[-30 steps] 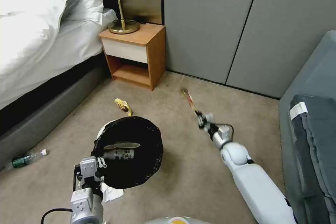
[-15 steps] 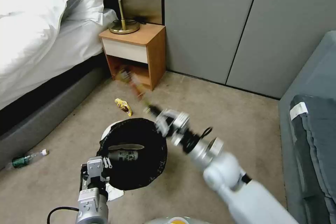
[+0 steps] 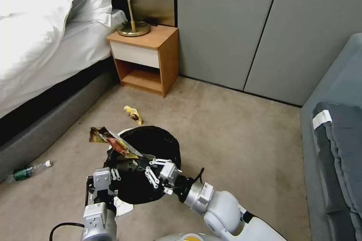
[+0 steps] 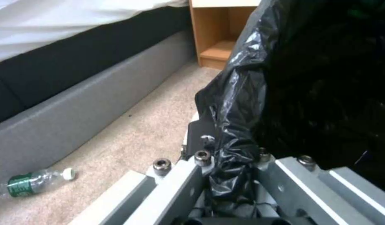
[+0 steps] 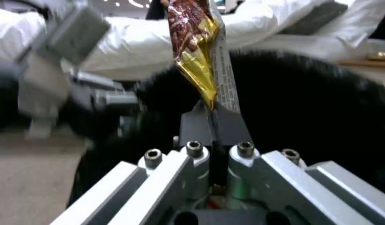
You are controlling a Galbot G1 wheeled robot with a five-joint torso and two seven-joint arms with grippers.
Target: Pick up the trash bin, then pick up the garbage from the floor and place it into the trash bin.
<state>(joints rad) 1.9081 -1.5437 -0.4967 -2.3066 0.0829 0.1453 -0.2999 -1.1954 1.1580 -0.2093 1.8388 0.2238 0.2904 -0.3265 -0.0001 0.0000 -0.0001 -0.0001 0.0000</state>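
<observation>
Head view showed your right gripper (image 3: 145, 157) pinched shut on a red-and-gold wrapper (image 3: 113, 142) over the trash bin (image 3: 145, 163), which your left gripper (image 3: 102, 185) held clamped by its black-lined rim, clear of the carpet (image 3: 233, 135). Most of the wrapper jutted past the bin's left rim, so you needed it tipped down inside the liner before releasing. A yellow wrapper (image 3: 133, 114) and green-labelled bottle (image 3: 28, 171) lay on the floor.

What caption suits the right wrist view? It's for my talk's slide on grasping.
Right gripper pinches a red-and-gold wrapper above the black-lined trash bin.
</observation>
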